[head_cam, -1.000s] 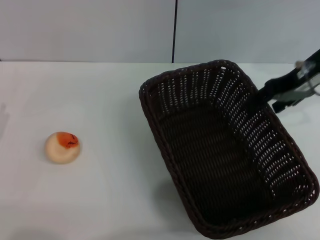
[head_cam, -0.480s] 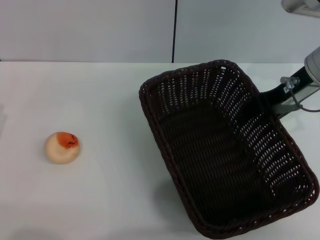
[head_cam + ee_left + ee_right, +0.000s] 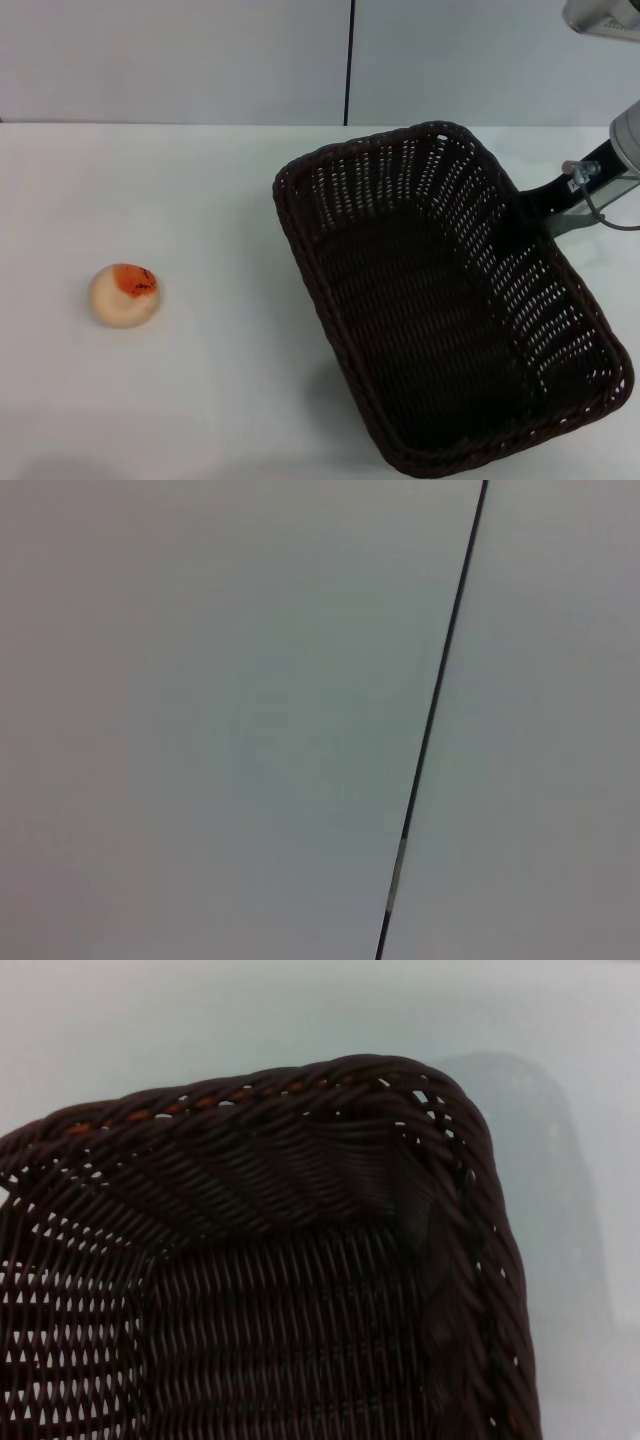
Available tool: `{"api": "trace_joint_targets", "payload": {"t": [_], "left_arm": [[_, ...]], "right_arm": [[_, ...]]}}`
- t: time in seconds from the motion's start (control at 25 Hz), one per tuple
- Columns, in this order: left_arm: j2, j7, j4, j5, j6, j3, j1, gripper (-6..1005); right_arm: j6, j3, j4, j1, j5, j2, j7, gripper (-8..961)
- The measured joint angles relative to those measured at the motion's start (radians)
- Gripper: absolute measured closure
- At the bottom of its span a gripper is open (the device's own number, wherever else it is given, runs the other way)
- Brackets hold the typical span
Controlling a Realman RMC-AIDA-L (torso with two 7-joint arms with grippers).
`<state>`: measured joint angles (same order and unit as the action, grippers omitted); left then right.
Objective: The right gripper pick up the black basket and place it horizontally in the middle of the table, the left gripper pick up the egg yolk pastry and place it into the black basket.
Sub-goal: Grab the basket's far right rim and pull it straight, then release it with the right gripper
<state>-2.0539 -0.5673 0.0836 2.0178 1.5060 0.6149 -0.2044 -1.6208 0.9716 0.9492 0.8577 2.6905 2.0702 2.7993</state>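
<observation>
Step in hand: the first one, moving the black basket (image 3: 450,300); I judge it only begun, since the basket lies skewed on the right half of the table (image 3: 200,400) and not yet squared in the middle.

Right gripper (image 3: 535,205): at the basket's right long rim, near the far corner. One dark finger reaches over the rim to the inside of the wall; whether the other is outside, and whether the pair is clamped on the rim, I cannot tell (the weave hides it).

Basket pose: long axis running diagonally, far end toward the middle, near end out by the right front edge. The right wrist view looks down into one corner of it; nothing lies inside.

Egg yolk pastry (image 3: 125,295): alone on the left of the table, well apart from the basket, orange patch up.

Left gripper: not in view; its wrist camera sees only a pale wall with a dark seam (image 3: 430,730), so that arm looks parked.

Next move calls for: a firm hold on the rim, then a shift leftward with a turn, so the long side lies across the table.
</observation>
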Motion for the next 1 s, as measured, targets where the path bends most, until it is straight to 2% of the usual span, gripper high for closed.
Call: {"api": "trace_joint_targets", "payload": {"t": [0.12,0.2,0.32,0.36,0.4,0.44,0.48,0.52,0.56,0.6,0.76,0.8,0.88,0.96,1.0], "left_arm": [[-0.002,0.003,0.01,0.0,0.022,-0.001,0.007,186],[-0.003,-0.001,0.013,0.0,0.045,0.0,0.023,186],[-0.004,-0.008,0.009,0.0,0.066,-0.001,0.041,186],[-0.004,-0.008,0.009,0.0,0.066,-0.001,0.041,186],[-0.006,-0.007,0.006,0.004,0.078,-0.008,0.051,186],[-0.006,-0.007,0.006,0.004,0.078,-0.008,0.051,186],[-0.008,-0.004,0.005,0.009,0.086,-0.018,0.055,186],[-0.01,0.012,0.005,0.017,0.104,-0.05,0.062,186],[-0.01,0.012,0.005,0.017,0.104,-0.05,0.062,186],[-0.012,0.037,-0.002,0.022,0.129,-0.092,0.073,186],[-0.013,0.055,-0.032,0.024,0.155,-0.124,0.09,186],[-0.013,0.056,-0.053,0.024,0.171,-0.129,0.101,186],[-0.014,0.056,-0.06,0.024,0.176,-0.131,0.106,186],[-0.014,0.062,-0.079,0.024,0.182,-0.142,0.114,186],[-0.015,0.069,-0.089,0.024,0.182,-0.151,0.117,186]], "right_arm": [[0.004,0.0,0.01,0.002,0.0,-0.004,-0.032,669],[0.003,0.003,0.021,0.026,0.0,-0.019,-0.12,822],[-0.001,-0.004,0.022,0.059,-0.002,-0.042,-0.246,815],[-0.001,-0.004,0.022,0.059,-0.002,-0.042,-0.246,813],[-0.002,-0.008,0.017,0.086,-0.022,-0.063,-0.37,811],[-0.002,-0.008,0.017,0.086,-0.022,-0.063,-0.37,809],[-0.003,-0.008,0.013,0.097,-0.037,-0.069,-0.425,806],[-0.003,-0.004,-0.012,0.127,-0.068,-0.085,-0.544,804],[-0.003,-0.004,-0.012,0.127,-0.068,-0.085,-0.544,802],[-0.002,-0.001,-0.046,0.164,-0.079,-0.091,-0.646,800],[0.007,0.005,-0.093,0.215,-0.073,-0.089,-0.771,791],[0.018,0.025,-0.118,0.244,-0.061,-0.081,-0.832,789],[0.026,0.037,-0.127,0.252,-0.057,-0.077,-0.852,784],[0.061,0.065,-0.132,0.26,-0.055,-0.059,-0.89,780],[0.095,0.084,-0.133,0.26,-0.053,-0.04,-0.913,778]]}}
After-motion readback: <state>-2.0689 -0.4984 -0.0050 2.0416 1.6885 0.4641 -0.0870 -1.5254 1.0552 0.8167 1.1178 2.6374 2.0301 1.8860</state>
